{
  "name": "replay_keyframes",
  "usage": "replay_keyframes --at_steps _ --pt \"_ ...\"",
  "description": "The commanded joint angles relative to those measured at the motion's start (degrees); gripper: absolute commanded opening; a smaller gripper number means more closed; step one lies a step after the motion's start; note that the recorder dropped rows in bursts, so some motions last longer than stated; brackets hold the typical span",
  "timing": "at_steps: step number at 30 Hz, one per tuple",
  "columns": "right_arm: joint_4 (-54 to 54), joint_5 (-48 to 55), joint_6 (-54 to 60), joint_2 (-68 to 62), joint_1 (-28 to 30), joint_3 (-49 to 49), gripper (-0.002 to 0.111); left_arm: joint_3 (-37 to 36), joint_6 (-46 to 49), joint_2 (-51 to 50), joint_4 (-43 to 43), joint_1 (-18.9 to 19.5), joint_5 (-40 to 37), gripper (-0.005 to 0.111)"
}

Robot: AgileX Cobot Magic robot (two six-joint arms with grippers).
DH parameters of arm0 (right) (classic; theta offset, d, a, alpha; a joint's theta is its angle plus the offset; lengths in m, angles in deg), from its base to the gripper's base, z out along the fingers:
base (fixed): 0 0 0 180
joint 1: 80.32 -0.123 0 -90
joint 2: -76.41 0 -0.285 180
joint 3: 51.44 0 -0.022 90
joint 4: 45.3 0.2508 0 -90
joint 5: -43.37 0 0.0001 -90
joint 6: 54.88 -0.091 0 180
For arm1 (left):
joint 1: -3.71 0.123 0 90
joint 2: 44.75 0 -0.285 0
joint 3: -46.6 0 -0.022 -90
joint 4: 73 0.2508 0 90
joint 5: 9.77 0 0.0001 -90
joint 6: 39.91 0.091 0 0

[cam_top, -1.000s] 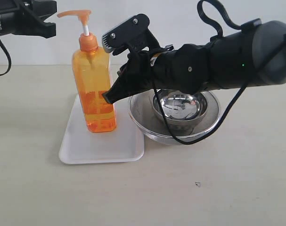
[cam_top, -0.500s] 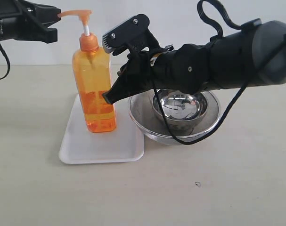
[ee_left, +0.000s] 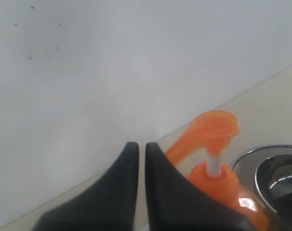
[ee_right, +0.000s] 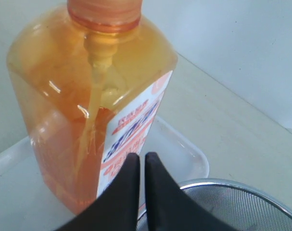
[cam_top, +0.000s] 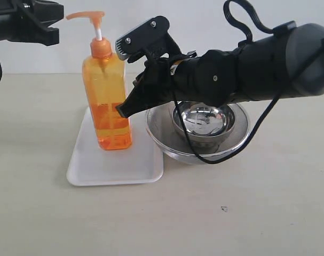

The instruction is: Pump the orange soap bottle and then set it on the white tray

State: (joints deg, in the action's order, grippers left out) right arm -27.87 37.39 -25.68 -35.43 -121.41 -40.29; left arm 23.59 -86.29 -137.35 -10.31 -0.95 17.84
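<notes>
I am counting one orange soap bottle (cam_top: 105,101), one white tray (cam_top: 116,169), two shiny steel bowls and two grippers. The small bowl (cam_top: 204,121) is sitting inside the big bowl (cam_top: 167,146), just beside the tray on its right.

The bottle is standing upright on the tray, near the tray's middle. Its pump head (cam_top: 87,16) is pointing to the left, up on its white stem.

The right gripper (cam_top: 121,111) is reaching in from the right, over the bowls. Its two fingers are pressed close together with nothing between them. Their tips are pointing at the lower half of the bottle's right side, by the white and red label (ee_right: 136,125). They are looking very close to the bottle, but I cannot tell if they are touching it.

The left gripper (cam_top: 55,24) is hanging high on the left, level with the pump head and just beside its spout, not touching it. Its fingers are also nearly closed, with only a thin line between them, and they are holding nothing.

The left arm is being cut off by the picture's edge. The right arm is hiding the back of the bowls. The bottle is hiding part of the tray behind it. The words on the label are too small for me to read.
</notes>
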Motion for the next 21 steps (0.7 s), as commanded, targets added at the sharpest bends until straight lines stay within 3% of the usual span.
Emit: replay_keyframes --at_steps 1,21 --pt "-0.09 -0.30 -1.04 -0.01 0.44 -0.35 0.001 -0.29 -0.76 0.38 0.07 0.12 -3.81 0.005" --pt "-0.20 -1.53 0.70 -0.01 -1.41 -1.00 0.001 -0.16 2.52 0.38 -2.48 0.12 -2.52 0.005"
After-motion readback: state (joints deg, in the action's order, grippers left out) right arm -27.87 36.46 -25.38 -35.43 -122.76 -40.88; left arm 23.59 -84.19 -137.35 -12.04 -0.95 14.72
